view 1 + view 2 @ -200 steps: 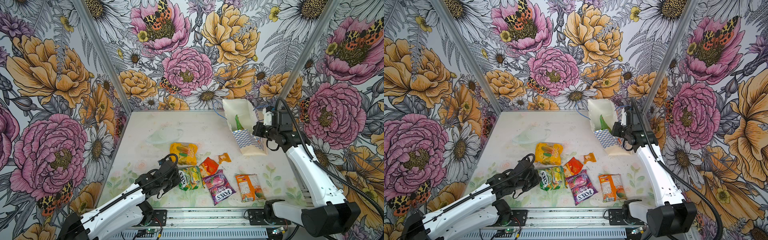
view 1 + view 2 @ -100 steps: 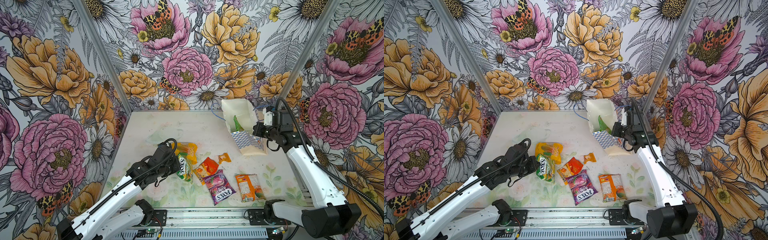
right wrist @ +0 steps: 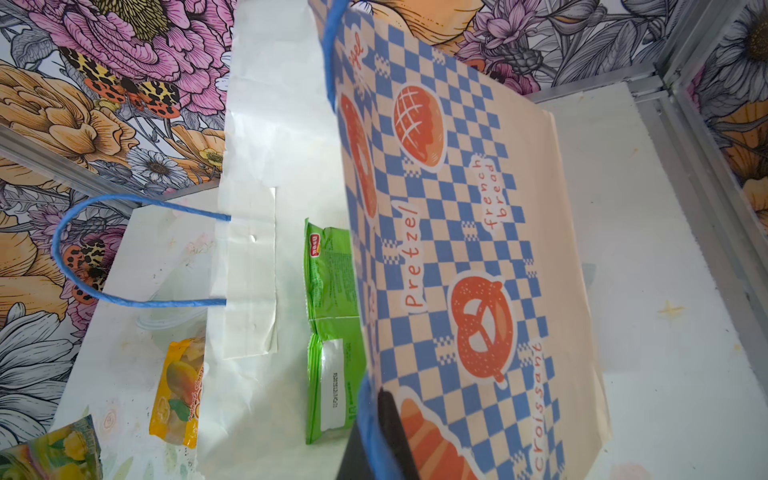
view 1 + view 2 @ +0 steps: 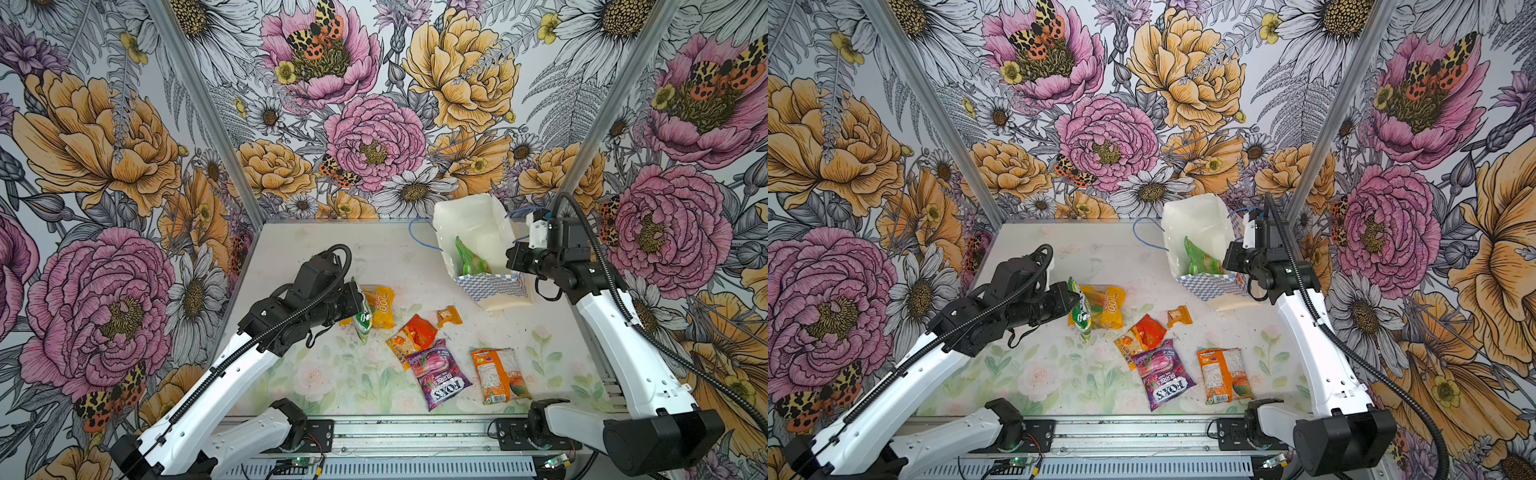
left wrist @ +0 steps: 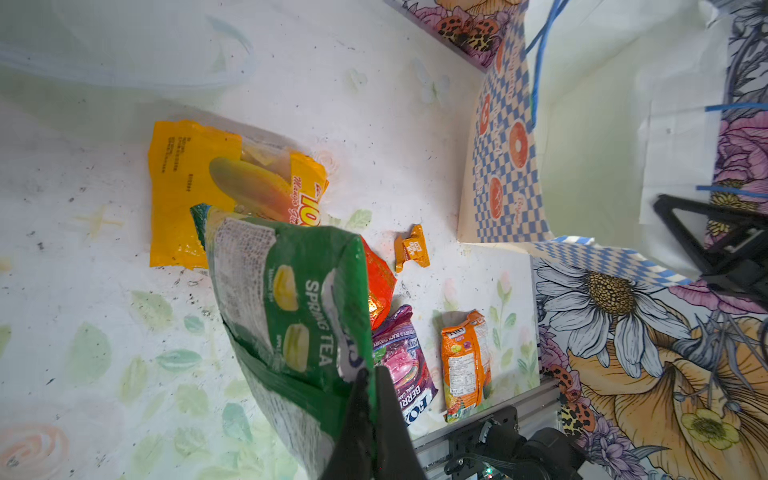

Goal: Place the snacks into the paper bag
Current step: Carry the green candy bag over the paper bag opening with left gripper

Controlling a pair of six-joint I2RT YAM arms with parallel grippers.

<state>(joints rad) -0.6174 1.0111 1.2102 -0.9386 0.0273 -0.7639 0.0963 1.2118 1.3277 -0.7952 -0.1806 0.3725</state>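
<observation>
walls: floral wallpaper panels point(image 4: 374, 141), pink and orange blooms, moths | corner posts point(image 4: 206, 112): bare metal | floor: pale tabletop point(image 4: 324, 382), faded flower print, dark specks | light: bright, even

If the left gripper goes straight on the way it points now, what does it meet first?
Probably the yellow packet, lying just ahead of the left gripper and its green packet. Height is unclear; passing above it, the line leads toward the paper bag.

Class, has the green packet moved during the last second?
Yes: the green packet, gripped by the left pincer, rose from beside the purple packet toward the yellow packet.
</observation>
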